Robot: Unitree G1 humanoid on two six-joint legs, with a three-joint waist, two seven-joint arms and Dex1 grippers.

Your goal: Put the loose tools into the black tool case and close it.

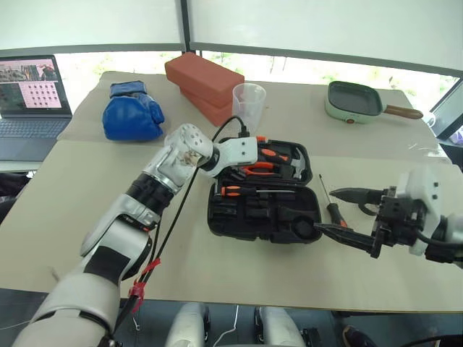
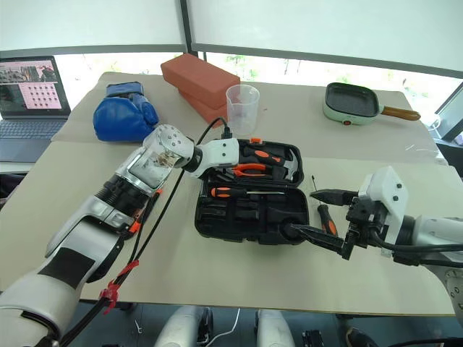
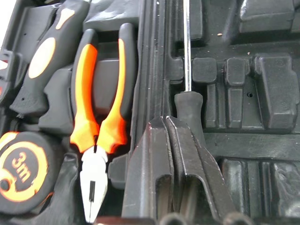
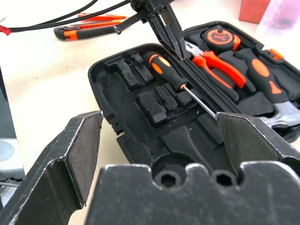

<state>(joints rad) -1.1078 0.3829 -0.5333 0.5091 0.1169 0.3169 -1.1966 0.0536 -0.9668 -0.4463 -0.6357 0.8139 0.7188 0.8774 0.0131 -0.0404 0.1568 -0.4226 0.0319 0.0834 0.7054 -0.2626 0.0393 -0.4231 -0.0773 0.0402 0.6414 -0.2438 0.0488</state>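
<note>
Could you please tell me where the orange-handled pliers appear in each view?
Left eye: pliers in the case's far half.
Right eye: same slot.
Left wrist: left of centre.
Right wrist: upper right.
Shared landmark: tape measure beside the pliers.

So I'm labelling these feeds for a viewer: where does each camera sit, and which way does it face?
Left and right eye views: on the head, looking forward and down at the table and open black tool case; both arms show.
Left wrist view: along the shut left gripper, above a screwdriver in the case, beside pliers.
Right wrist view: between the open right gripper's fingers, facing the case.
Both wrist views share the screwdriver and pliers.
</note>
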